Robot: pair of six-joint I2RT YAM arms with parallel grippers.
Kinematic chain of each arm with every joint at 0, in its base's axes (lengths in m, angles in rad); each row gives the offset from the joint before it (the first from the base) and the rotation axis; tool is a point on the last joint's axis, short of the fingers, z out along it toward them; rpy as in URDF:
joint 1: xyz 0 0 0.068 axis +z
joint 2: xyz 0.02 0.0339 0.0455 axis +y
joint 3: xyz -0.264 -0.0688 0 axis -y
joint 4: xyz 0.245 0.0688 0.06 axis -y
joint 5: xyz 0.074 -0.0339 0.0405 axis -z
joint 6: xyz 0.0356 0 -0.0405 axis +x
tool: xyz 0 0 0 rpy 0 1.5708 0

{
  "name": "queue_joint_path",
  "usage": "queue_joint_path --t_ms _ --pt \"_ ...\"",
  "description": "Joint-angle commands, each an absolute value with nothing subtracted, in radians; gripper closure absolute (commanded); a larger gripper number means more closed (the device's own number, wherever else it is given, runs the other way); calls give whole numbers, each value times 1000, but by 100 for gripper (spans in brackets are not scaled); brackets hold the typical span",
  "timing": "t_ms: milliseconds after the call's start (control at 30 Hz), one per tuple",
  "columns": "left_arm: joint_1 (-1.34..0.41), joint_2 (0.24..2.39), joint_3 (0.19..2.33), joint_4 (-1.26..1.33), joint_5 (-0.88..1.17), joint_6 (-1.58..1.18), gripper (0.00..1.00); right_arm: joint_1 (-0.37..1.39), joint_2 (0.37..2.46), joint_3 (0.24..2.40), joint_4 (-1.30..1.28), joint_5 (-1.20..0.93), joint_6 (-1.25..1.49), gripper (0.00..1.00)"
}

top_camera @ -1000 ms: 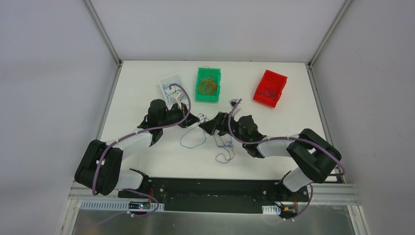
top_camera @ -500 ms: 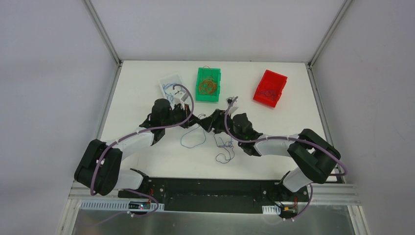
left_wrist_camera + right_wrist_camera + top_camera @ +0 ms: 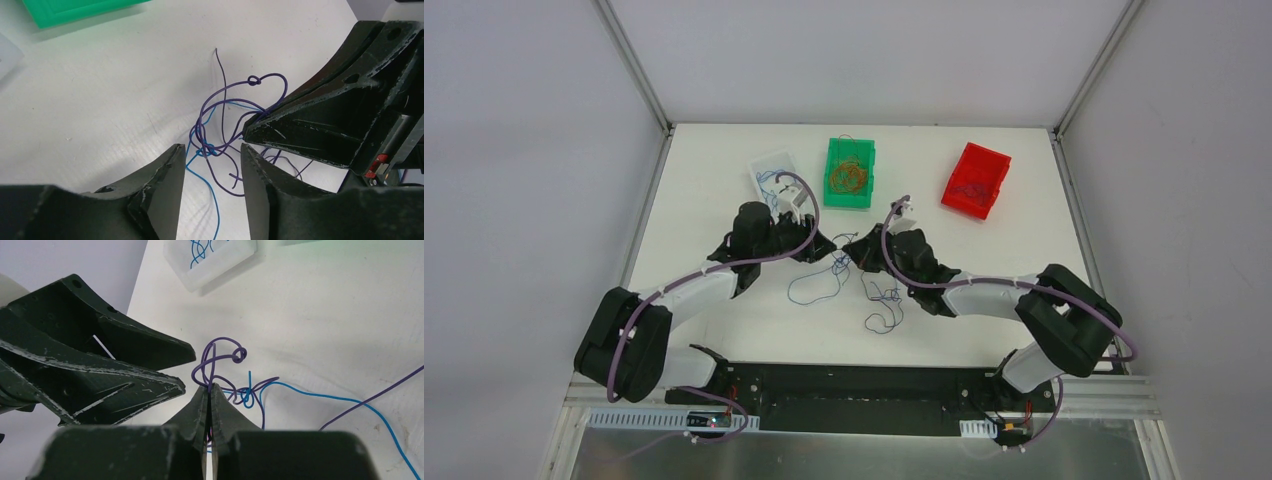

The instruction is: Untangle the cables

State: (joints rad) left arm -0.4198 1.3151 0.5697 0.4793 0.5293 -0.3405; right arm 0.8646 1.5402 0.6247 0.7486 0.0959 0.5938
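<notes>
The cables are thin blue and dark purple wires lying mid-table, with loose loops trailing toward the near edge. A small blue-and-purple knot hangs from my right gripper just beyond my left gripper, which is open and empty, one finger on each side of the strands. My right gripper is shut on a purple cable that loops up from its tips. In the top view the left gripper and the right gripper point at each other, almost touching.
At the back stand a white tray with blue wires, a green bin with orange wires and a red bin with dark wires. Metal frame rails border the table at left and right.
My right gripper shut on a purple strand. My left gripper, shut before, has opened.
</notes>
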Motion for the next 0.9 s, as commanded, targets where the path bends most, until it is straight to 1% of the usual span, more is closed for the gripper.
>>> queue_joint_path --t_ms 0,67,167,333,433,567,700,867 --pt "-428 1242 558 525 493 -325 47 867 1453 646 719 135 581 100" --pt "-428 1218 538 542 473 -322 37 864 1422 646 684 135 579 100" --pt "-428 1178 502 576 441 -323 25 846 1374 661 623 104 574 100" --pt "-429 1104 437 670 417 -321 18 795 1294 724 442 69 581 100" --pt "-429 1061 390 725 397 -318 11 762 1254 763 337 60 588 100" --pt "-428 1050 370 752 378 -316 1 718 1200 786 265 35 620 100" --pt "-428 1094 364 827 405 -324 1 689 1160 817 203 14 662 100" --pt "-429 1179 308 1075 432 -330 6 651 1129 845 190 -47 753 100"
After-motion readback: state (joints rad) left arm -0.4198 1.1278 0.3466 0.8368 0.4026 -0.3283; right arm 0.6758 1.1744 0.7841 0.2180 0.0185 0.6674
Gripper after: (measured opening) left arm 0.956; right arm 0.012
